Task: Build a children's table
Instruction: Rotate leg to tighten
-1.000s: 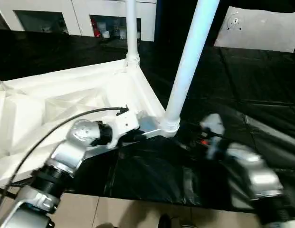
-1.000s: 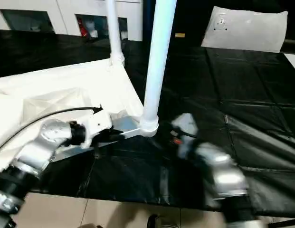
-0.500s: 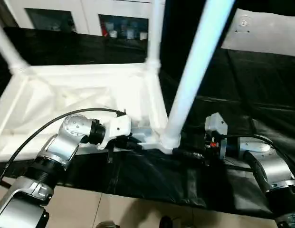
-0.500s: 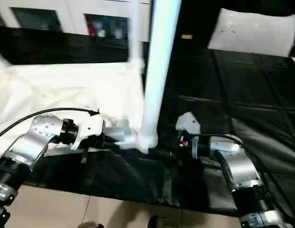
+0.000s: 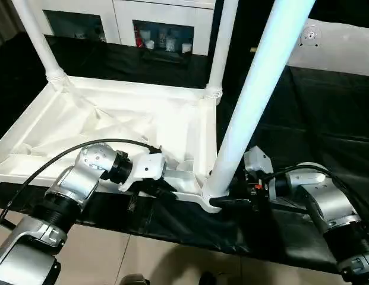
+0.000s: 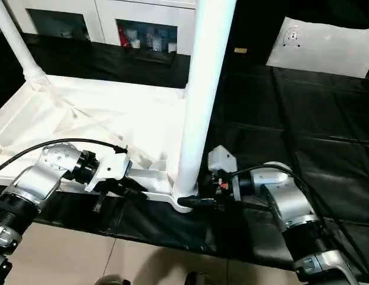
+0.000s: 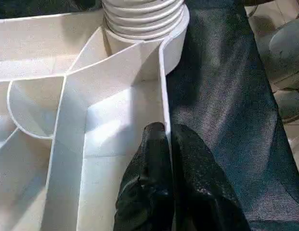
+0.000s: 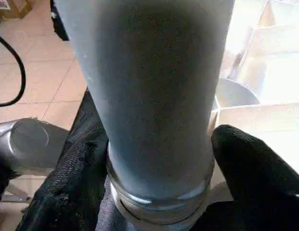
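Black fingers of the left gripper are pinched together on the thin side wall of the children's table, which lies upside down on a black mat with its ribbed underside facing up. At about four o'clock from that grip, the right gripper straddles the base of the near leg, one finger on each side of the ringed collar where the leg enters its corner socket; whether the pads press the leg cannot be told. The near leg rises steeply toward one o'clock. Farther off, two more legs stand in the far corner sockets, one at twelve o'clock and one at ten o'clock. Beyond the mat stands a white cabinet with glass doors.
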`<state>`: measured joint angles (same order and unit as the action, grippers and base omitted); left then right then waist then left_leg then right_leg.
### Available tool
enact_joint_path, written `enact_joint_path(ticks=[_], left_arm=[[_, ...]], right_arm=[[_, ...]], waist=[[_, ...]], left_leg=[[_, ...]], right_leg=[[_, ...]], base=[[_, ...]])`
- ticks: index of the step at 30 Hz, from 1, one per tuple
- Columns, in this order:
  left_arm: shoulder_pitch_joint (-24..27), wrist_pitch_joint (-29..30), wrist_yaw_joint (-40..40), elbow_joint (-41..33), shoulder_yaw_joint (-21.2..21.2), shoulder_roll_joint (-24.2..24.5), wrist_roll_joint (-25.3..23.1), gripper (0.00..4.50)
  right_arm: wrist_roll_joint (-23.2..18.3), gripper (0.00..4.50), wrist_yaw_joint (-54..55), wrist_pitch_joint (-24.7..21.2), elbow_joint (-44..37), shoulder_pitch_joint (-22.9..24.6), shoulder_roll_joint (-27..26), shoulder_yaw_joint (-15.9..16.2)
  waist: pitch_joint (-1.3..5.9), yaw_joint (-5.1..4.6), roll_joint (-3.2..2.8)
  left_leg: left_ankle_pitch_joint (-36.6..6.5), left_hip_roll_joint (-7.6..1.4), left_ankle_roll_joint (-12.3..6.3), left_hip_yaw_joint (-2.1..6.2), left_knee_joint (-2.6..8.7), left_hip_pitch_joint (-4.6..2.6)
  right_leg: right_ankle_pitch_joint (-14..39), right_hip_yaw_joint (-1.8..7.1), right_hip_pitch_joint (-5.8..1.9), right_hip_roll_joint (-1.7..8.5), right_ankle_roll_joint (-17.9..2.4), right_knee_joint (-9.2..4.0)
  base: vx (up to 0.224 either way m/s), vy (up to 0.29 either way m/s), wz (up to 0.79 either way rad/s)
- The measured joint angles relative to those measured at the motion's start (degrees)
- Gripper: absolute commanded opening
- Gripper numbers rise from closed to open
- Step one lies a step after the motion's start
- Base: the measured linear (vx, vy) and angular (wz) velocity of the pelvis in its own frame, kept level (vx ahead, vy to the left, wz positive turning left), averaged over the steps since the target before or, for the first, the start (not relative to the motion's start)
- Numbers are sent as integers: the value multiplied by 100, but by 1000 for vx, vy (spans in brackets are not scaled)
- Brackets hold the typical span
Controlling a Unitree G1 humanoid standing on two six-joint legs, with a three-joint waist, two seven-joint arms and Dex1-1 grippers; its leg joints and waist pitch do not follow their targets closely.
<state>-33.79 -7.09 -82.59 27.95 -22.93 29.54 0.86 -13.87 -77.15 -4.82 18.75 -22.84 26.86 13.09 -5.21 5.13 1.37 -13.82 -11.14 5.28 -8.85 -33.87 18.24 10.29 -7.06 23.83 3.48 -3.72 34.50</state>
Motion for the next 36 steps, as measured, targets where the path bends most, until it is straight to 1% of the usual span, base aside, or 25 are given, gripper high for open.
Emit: enact_joint_path(ticks=[2,4,8,14,17,19,20,21,23,24,25,26,27,28,29,30,31,32,33,34,35,36], left_arm=[[-7,-43,-21,25,0,1,-3,0],[-16,-61,-36,56,0,0,-3,0],[-20,-80,-38,81,-1,0,-3,0],[-28,-96,-37,106,-1,1,-8,0],[23,75,31,47,41,-29,-3,0],[117,324,247,-52,118,-106,-4,0],[174,481,412,-97,178,-149,-19,0],[213,602,565,-103,229,-198,-58,0],[245,877,853,-143,303,-306,-118,0],[282,1064,1043,-190,350,-385,-151,0],[344,1468,1503,-241,517,-631,-249,0],[351,1671,1750,-272,573,-759,-297,0],[354,1884,1999,-289,595,-932,-308,0],[356,2100,2286,-305,615,-1152,-310,0],[355,2259,2563,-304,653,-1332,-324,0],[350,2454,2901,-307,712,-1554,-328,0],[348,2569,3120,-310,761,-1692,-329,0],[342,2665,3285,-312,786,-1781,-337,0],[336,2756,3416,-313,804,-1856,-351,0],[304,2887,3580,-318,824,-1952,-388,0],[284,3003,3749,-321,853,-2087,-471,0],[276,3099,3933,-360,863,-2223,-531,0]], right_arm=[[0,300,-66,6,24,-20,0,25],[1,288,-88,17,62,-49,0,48],[2,278,-102,58,108,-60,-11,56],[-2,277,-137,24,151,-98,-21,70],[-46,277,72,-218,-112,142,-65,-44],[-101,275,446,-396,-306,411,-238,-178],[-106,275,703,-463,-392,534,-326,-257],[-105,275,934,-506,-418,619,-412,-326],[-55,275,1414,-593,-466,721,-590,-434],[4,275,1704,-643,-491,775,-708,-499],[116,275,2444,-770,-492,858,-1105,-732],[176,275,2909,-817,-475,879,-1334,-864],[253,275,3326,-863,-457,869,-1498,-954],[318,275,3746,-909,-412,835,-1634,-1058],[393,275,4104,-950,-298,736,-1806,-1152],[492,275,4545,-1015,-183,604,-1996,-1239],[519,275,4808,-1057,-114,522,-2123,-1302],[547,275,5030,-1091,-41,449,-2224,-1340],[550,275,5223,-1120,6,399,-2307,-1374],[556,275,5477,-1157,76,314,-2433,-1446],[565,275,5683,-1200,147,235,-2537,-1533],[587,275,5865,-1242,200,128,-2579,-1576]], waist=[[0,0,0],[3,0,4],[5,-1,7],[6,0,9],[15,11,15],[39,10,24],[63,4,23],[79,-8,22],[84,-31,13],[86,-53,7],[88,-115,4],[87,-182,-9],[91,-252,-40],[91,-332,-94],[81,-396,-123],[67,-488,-160],[54,-539,-171],[42,-577,-172],[25,-595,-175],[1,-605,-147],[-20,-603,-103],[-42,-632,-64]], left_leg=[[0,0,0,-1,0,1],[0,-1,0,-2,-1,1],[0,-2,0,-2,-7,0],[1,-2,1,-2,-12,-2],[0,-2,1,-1,-11,-6],[1,-2,3,-1,-11,-17],[5,-1,10,-1,-11,-22],[8,1,16,-2,-14,-35],[6,2,44,-5,-16,-64],[-1,4,56,-9,-6,-84],[-1,5,57,-7,6,-109],[1,2,58,3,0,-116],[1,0,57,24,3,-121],[3,-11,49,48,4,-114],[4,-33,46,56,2,-114],[3,-60,42,61,-3,-111],[1,-69,39,61,-4,-110],[0,-70,37,61,-5,-114],[-1,-70,36,60,-4,-126],[-1,-59,36,28,-8,-150],[-2,-44,38,-11,-11,-217],[-16,16,23,-27,-12,-250]], right_leg=[[0,0,1,0,0,2],[0,0,2,-1,0,5],[0,0,1,-1,0,10],[1,0,2,-1,1,20],[6,0,-3,-1,5,22],[6,1,-11,-1,5,22],[12,1,-16,1,15,21],[18,3,-29,0,30,20],[12,3,-69,-3,36,-5],[13,3,-91,-5,37,-30],[15,-5,-127,-6,41,-75],[12,-21,-146,-6,45,-110],[11,-55,-174,-3,53,-178],[7,-133,-217,10,66,-284],[3,-195,-266,17,73,-366],[3,-279,-317,32,73,-457],[7,-334,-346,63,80,-487],[14,-350,-367,75,92,-495],[41,-328,-385,78,129,-460],[89,-259,-377,93,152,-340],[93,-188,-361,91,156,-287],[93,-205,-298,106,164,-287]], base=[[0,0,0],[0,0,0],[0,0,0],[0,0,0],[0,0,0],[0,0,0],[0,0,0],[0,0,0],[-27,2,1],[-66,14,-1],[-101,29,-5],[-69,27,-7],[-67,51,-11],[0,0,0],[-55,84,-11],[-46,92,-8],[-46,92,-8],[-48,65,-2],[0,0,0],[0,0,0],[15,-30,25],[0,0,0]])
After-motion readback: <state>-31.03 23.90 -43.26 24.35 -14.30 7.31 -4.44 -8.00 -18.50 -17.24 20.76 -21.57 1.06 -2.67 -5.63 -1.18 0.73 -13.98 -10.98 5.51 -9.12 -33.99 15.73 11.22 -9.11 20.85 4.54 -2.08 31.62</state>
